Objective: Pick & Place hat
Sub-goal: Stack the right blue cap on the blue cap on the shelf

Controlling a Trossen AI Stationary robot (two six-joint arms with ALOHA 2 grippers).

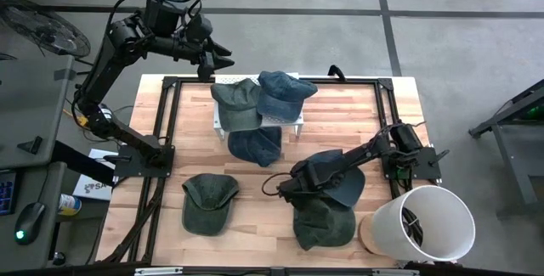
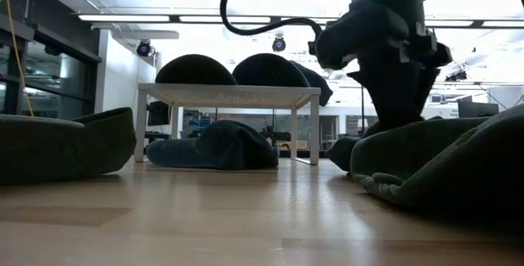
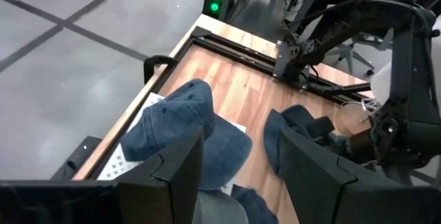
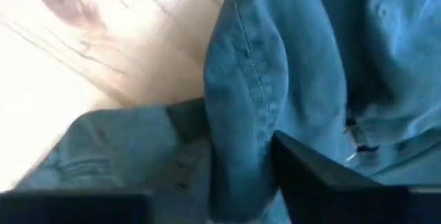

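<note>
My right gripper (image 1: 285, 184) is low over the table's near middle, at the left edge of a blue hat (image 1: 344, 181) that lies partly on a green hat (image 1: 323, 225). In the right wrist view it is open, and a stitched fold of the blue hat (image 4: 244, 100) runs between its fingers; cloth hides one finger. My left gripper (image 1: 212, 55) hangs open above the far-left corner, over a white stand (image 1: 223, 121) bearing a green hat (image 1: 238, 102) and a blue hat (image 1: 285, 92). A dark blue hat (image 1: 255, 144) and another green hat (image 1: 208, 201) rest on the table. My right gripper comes down at the blue hat's left edge with a raised fold (image 4: 241, 134) between its open fingers. One finger (image 4: 310, 176) stands right beside the cloth. I cannot tell whether either finger touches it. The hat lies on the table and on the green hat.
A white bucket (image 1: 421, 223) stands at the near-right corner, close to the right arm's base (image 1: 408, 153). A black frame (image 1: 166, 123) runs along the table's edges. Bare wood (image 1: 263, 216) shows between the near green hats.
</note>
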